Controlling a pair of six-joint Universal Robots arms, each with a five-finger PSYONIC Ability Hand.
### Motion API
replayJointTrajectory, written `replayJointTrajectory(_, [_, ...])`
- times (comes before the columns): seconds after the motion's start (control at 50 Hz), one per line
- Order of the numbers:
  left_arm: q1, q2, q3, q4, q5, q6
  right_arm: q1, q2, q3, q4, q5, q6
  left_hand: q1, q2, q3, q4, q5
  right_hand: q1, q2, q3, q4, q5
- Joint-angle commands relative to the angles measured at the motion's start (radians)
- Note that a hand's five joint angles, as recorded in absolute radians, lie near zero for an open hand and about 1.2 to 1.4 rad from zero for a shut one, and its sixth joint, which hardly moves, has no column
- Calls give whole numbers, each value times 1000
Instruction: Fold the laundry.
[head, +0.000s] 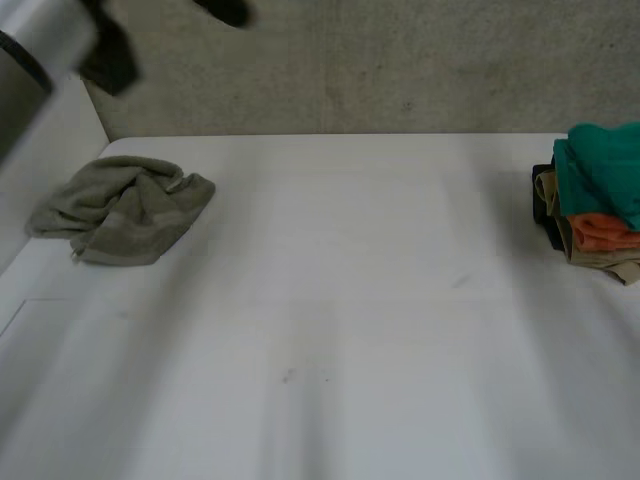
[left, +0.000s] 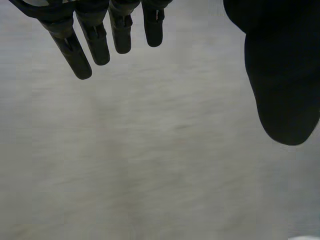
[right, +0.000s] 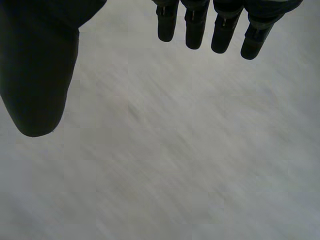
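A crumpled grey-green towel (head: 120, 208) lies at the far left of the white table (head: 350, 300). At the right edge stands a stack of folded laundry (head: 590, 205), with a teal piece (head: 605, 165) on top, an orange piece (head: 600, 232) below it and tan and dark pieces underneath. My left arm (head: 40, 45) is raised above the table's far left corner, well above the towel. My left hand (left: 95, 40) is open over a bare surface, fingers straight, thumb apart, nothing in it. My right hand (right: 222, 30) is open too, over bare surface, and holds nothing.
A grey wall (head: 400, 60) runs behind the table's far edge. A broad stretch of bare tabletop separates the towel from the stack.
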Motion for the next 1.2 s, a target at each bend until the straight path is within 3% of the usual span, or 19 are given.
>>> replayJointTrajectory(0.02, [275, -35, -43, -56, -72, 132, 236, 12, 271, -29, -115, -5, 10, -12, -20, -8, -26, -56, -40, -40, -44, -49])
replayJointTrajectory(0.12, [310, -249, -65, -62, -90, 416, 259, 103, 370, -26, -74, -5, -2, -24, -31, -20, -38, -56, -40, -40, -44, -49])
replayJointTrajectory(0.2, [358, -403, -43, -36, -113, 567, 267, 178, 423, -25, -31, -5, -5, -27, -34, -23, -41, -56, -40, -40, -44, -49])
replayJointTrajectory(0.32, [399, -656, 49, 63, -97, 630, 259, 221, 494, -26, -4, -15, -8, -30, -37, -26, -44, -56, -40, -40, -44, -49])
replayJointTrajectory(0.52, [404, -960, 283, 172, 51, 635, 250, 250, 566, -41, -8, -15, 22, 0, -8, 3, -15, -56, -40, -40, -44, -49])
replayJointTrajectory(0.56, [403, -1002, 337, 176, 69, 634, 250, 249, 568, -41, -9, -17, 229, 207, 199, 211, 193, -56, -40, -40, -44, -49])
replayJointTrajectory(0.6, [398, -1022, 371, 185, 71, 632, 250, 249, 569, -43, -8, -17, 621, 599, 592, 603, 585, -56, -40, -40, -44, -49])
replayJointTrajectory(0.62, [395, -1034, 395, 209, 66, 632, 250, 249, 569, -45, -6, -17, 1129, 1107, 1100, 1111, 1093, -56, -40, -40, -44, -49])
replayJointTrajectory(0.64, [393, -1034, 403, 226, 63, 632, 250, 249, 569, -46, -6, -17, 1210, 1187, 1180, 1191, 1173, -56, -40, -40, -44, -49])
replayJointTrajectory(0.76, [358, -994, 374, 306, 8, 618, 242, 247, 578, -52, -6, -15, 1210, 1188, 1181, 1192, 1174, -56, -40, -40, -44, -49])
replayJointTrajectory(0.84, [323, -804, 261, 320, -3, 565, 242, 244, 586, -66, -6, -17, 1210, 1188, 1181, 1192, 1174, -56, -40, -40, -44, -49])
replayJointTrajectory(0.88, [303, -663, 155, 359, 2, 481, 242, 244, 588, -71, -6, -17, 1210, 1188, 1181, 1192, 1174, -56, -40, -40, -44, -49])
replayJointTrajectory(0.98, [284, -525, 72, 419, -1, 376, 242, 244, 589, -74, -8, -17, 1210, 1188, 1181, 1192, 1174, -56, -40, -40, -44, -49])
replayJointTrajectory(1.08, [268, -483, 9, 412, 9, 367, 242, 244, 591, -74, -8, -17, 1210, 1188, 1181, 1192, 1174, -56, -40, -40, -44, -49])
replayJointTrajectory(1.1, [275, -489, 9, 407, 12, 373, 242, 244, 591, -74, -8, -17, 423, 401, 393, 405, 387, -56, -40, -40, -44, -49])
replayJointTrajectory(1.12, [278, -494, 17, 401, 14, 376, 242, 244, 591, -74, -8, -17, 55, 33, 25, 36, 18, -56, -40, -40, -44, -49])
replayJointTrajectory(1.2, [283, -604, 61, 364, 11, 434, 242, 244, 592, -72, -8, -17, -11, -33, -41, -30, -48, -56, -40, -40, -44, -49])
